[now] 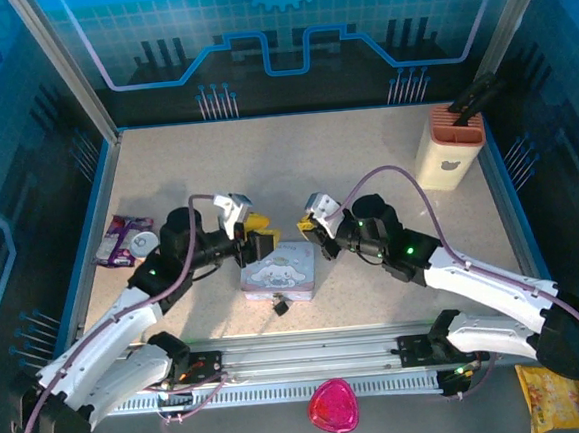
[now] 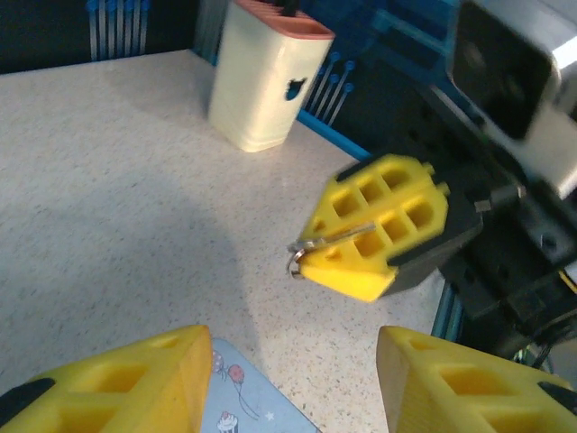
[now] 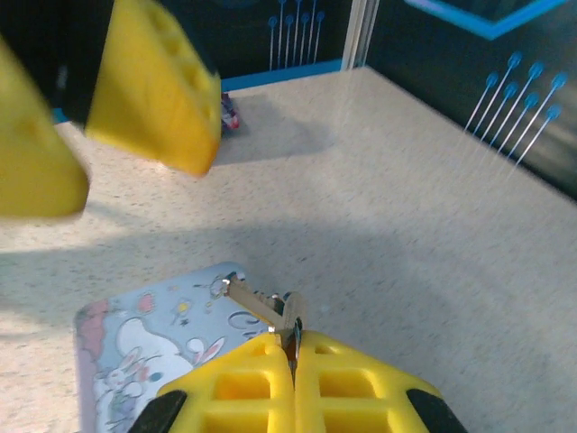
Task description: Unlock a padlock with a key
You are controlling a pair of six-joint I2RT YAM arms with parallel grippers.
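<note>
My right gripper (image 3: pixel 296 347) is shut on the key (image 3: pixel 260 305). The key's blade sticks out past the fingertips, above a corner of the cartoon tin (image 3: pixel 149 347). In the left wrist view the same key (image 2: pixel 332 237) shows as a thin metal sliver with a small ring, clamped in the right gripper's yellow fingers (image 2: pixel 379 225). My left gripper (image 2: pixel 293 379) is open with nothing between its fingers, hovering over the tin's far edge and facing the right gripper. The small dark padlock (image 1: pixel 279 304) lies at the tin's near edge. From above, the left gripper (image 1: pixel 256 225) and right gripper (image 1: pixel 308 225) are close together.
A cream holder (image 1: pixel 451 149) stands at the back right. A purple snack packet (image 1: pixel 121 240) lies at the left edge. A pink object (image 1: pixel 333 406) and a yellow packet (image 1: pixel 556 396) lie below the front rail. Blue walls bound the table.
</note>
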